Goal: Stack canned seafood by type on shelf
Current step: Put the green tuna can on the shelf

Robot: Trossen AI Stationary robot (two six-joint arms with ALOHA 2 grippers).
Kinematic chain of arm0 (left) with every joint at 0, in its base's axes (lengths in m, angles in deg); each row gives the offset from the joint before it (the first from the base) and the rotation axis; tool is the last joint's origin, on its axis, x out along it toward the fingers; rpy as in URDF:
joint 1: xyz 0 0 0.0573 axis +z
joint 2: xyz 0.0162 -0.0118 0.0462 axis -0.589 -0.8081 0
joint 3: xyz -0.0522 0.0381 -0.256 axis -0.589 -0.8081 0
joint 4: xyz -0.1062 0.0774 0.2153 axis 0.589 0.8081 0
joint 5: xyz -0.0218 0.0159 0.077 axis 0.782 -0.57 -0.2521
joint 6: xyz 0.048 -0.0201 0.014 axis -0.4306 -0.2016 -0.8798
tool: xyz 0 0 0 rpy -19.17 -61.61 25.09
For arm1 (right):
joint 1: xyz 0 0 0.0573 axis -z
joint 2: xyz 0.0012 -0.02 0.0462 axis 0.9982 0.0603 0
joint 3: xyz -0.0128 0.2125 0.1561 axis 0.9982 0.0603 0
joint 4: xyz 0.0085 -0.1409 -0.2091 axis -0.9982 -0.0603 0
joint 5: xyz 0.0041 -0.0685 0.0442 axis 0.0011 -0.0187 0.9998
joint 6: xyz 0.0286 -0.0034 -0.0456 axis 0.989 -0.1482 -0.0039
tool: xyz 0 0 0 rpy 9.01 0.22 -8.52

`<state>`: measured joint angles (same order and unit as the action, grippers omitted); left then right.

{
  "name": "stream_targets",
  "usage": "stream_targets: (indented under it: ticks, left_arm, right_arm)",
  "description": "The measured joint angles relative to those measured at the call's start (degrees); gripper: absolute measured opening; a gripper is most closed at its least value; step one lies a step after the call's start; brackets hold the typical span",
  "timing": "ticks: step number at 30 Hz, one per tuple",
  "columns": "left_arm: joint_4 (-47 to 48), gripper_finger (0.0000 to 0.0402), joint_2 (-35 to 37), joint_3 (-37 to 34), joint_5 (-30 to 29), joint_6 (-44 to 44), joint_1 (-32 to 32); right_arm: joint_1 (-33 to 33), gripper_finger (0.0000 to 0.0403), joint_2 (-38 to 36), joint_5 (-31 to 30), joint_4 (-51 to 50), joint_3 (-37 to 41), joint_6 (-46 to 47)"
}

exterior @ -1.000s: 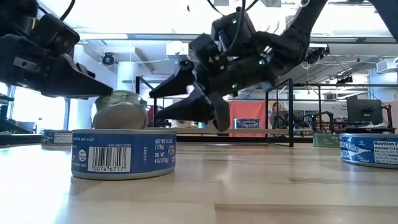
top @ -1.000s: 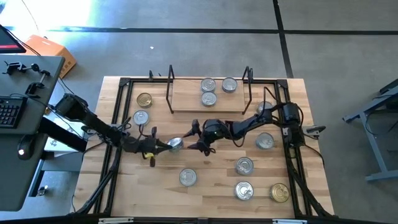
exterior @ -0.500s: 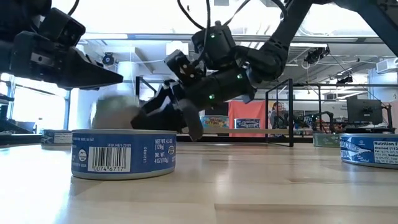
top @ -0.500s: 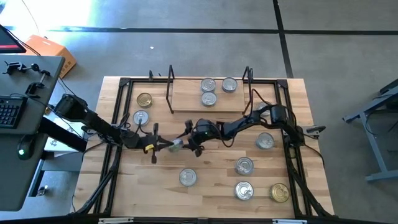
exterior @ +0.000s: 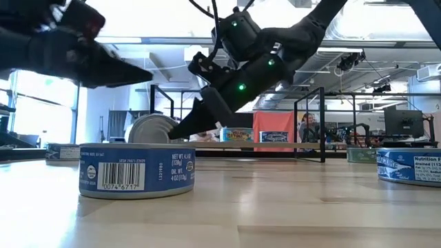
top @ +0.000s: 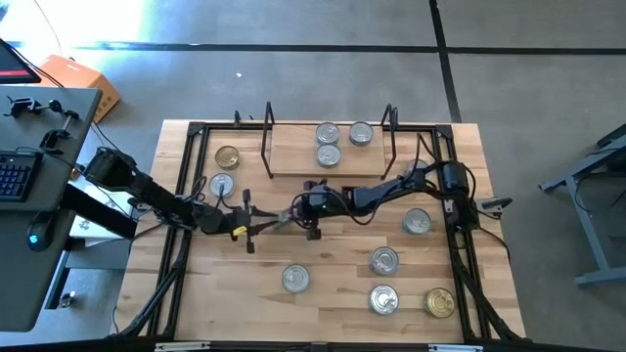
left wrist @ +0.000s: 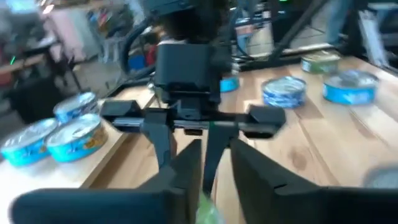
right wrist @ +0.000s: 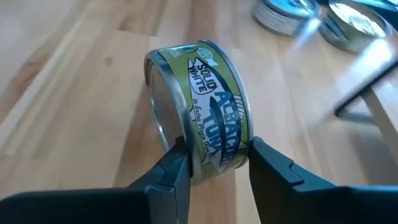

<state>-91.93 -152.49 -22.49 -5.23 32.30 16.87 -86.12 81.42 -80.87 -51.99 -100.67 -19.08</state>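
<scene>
You see the right gripper (right wrist: 211, 163) closed on a green-label tin (right wrist: 202, 109), held on its edge over the table (top: 333, 293) centre, in front of the shelf (top: 303, 156). Left gripper (top: 256, 223) is just beside, jaws narrow, apart from it. 3 tins (top: 329, 154) on shelf, rest on tabletop.

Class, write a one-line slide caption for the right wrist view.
Right gripper closes on a green-labelled albacore tuna tin held on edge above the wooden tabletop.
</scene>
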Motion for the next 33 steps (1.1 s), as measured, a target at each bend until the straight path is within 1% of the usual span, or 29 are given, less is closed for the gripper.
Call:
stream_targets:
  ticks: [2, 5, 8, 10, 13, 16, 21, 24, 28, 30, 33]
  left_arm:
    - [4.92, 0.0114, 0.01, 2.85, -0.8, 3.52, 1.08]
    - [17.92, 0.0158, 0.0, 7.6, -1.23, 6.06, 2.25]
    - [33.58, 0.0191, -0.04, 12.36, -4.88, 9.23, 3.21]
    - [40.22, 0.0207, -0.04, 14.47, -6.91, 12.38, 3.79]
    - [40.96, 0.0224, -0.04, 15.52, -6.35, 17.87, 5.12]
    - [40.65, 0.0233, -0.04, 15.52, -2.35, 19.44, 6.47]
    - [41.14, 0.0236, -0.04, 15.48, 5.13, 19.65, 8.5]
    - [42.98, 0.0236, -0.04, 15.48, 6.24, 18.28, 8.87]
    - [46.16, 0.0219, -0.04, 15.48, 6.72, 13.22, 8.77]
    - [47.17, 0.0202, -0.09, 15.41, 6.69, 12.07, 8.67]
    - [46.81, 0.0168, -0.09, 15.41, 6.62, 12.16, 8.65]
  right_arm:
    - [-0.17, 0.0108, -0.04, -1.95, -0.02, 0.0, 2.58]
    - [-0.5, 0.0108, -0.04, -4.08, 0.1, 0.0, 5.24]
    - [-0.96, 0.0108, -0.04, -5.38, -0.4, 0.0, 6.38]
    - [-1.32, 0.0108, -0.04, -6.02, -0.58, 0.0, 6.27]
    - [-1.62, 0.0108, -0.04, -6.13, -0.62, 0.0, 6.22]
    - [-1.71, 0.0108, -0.04, -6.08, -0.62, 0.0, 6.39]
    - [-1.71, 0.0108, -0.04, -6.02, -0.63, 0.02, 6.61]
    - [-1.71, 0.0108, -0.04, -5.96, -0.33, 0.05, 6.61]
    - [-1.72, 0.0107, -0.02, -5.64, 0.68, 0.11, 7.23]
    - [-1.73, 0.0108, -0.02, -5.64, 0.82, 0.11, 7.22]
    - [-1.73, 0.0126, -0.02, -5.79, 0.82, 0.13, 7.24]
